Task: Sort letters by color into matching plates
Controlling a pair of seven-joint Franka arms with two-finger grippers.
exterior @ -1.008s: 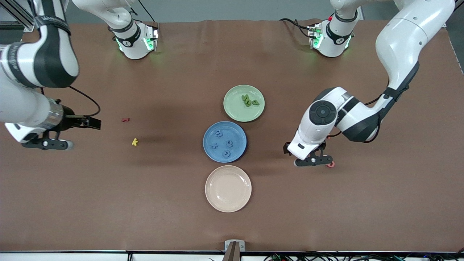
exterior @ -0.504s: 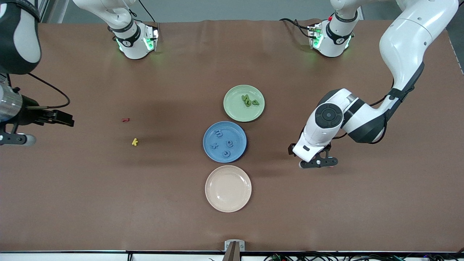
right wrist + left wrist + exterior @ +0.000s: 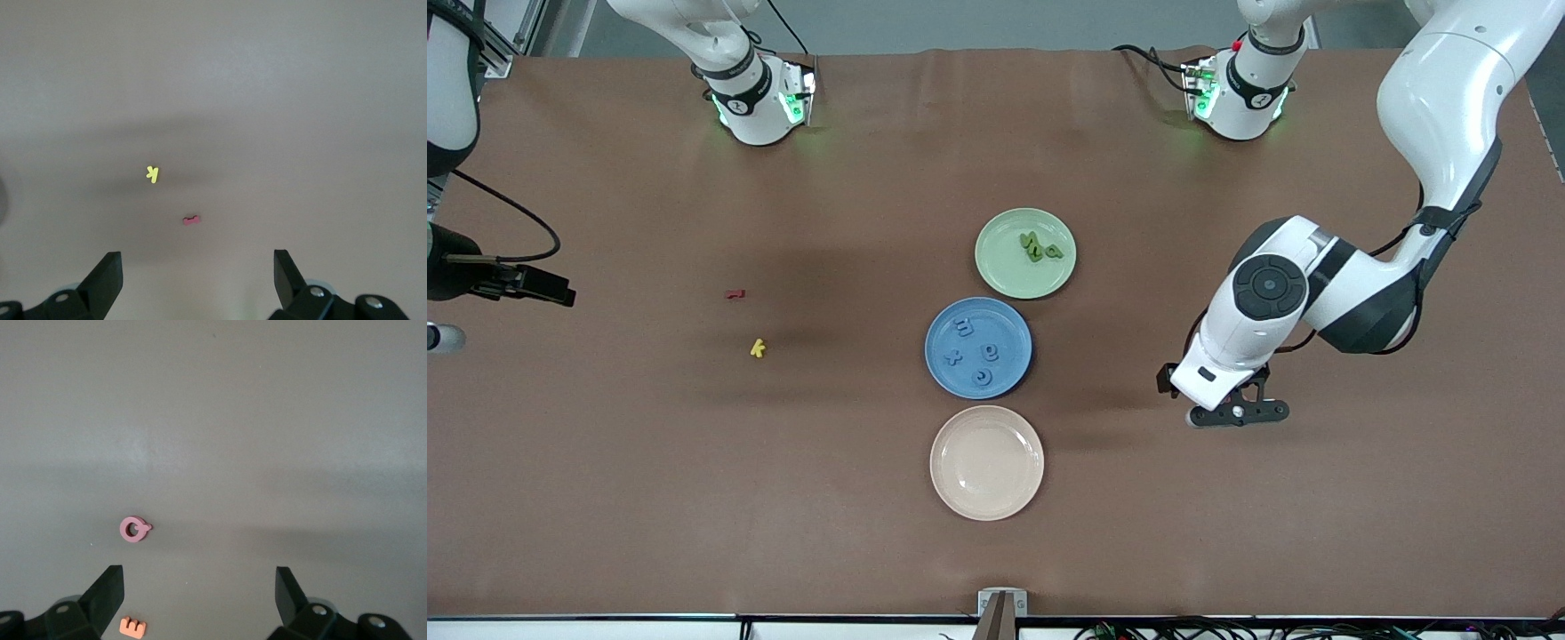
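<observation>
The pale green plate holds a small cluster of green letters. Just nearer the camera, the blue plate carries several blue letters. My left gripper hangs open and empty over bare table toward the left arm's end, away from both plates. In its wrist view the left gripper has a pink letter ahead of it and an orange letter by one finger. My right gripper is open and empty, off at the right arm's end of the table.
A beige plate lies empty, nearest the camera in the row of plates. A red letter and a yellow letter lie on the cloth toward the right arm's end; the right wrist view shows both, yellow letter and red letter.
The left gripper has drifted away from the plates toward its arm's end, now covering the pink letter in the front view. The right arm has pulled back until its gripper sits at the front view's edge.
</observation>
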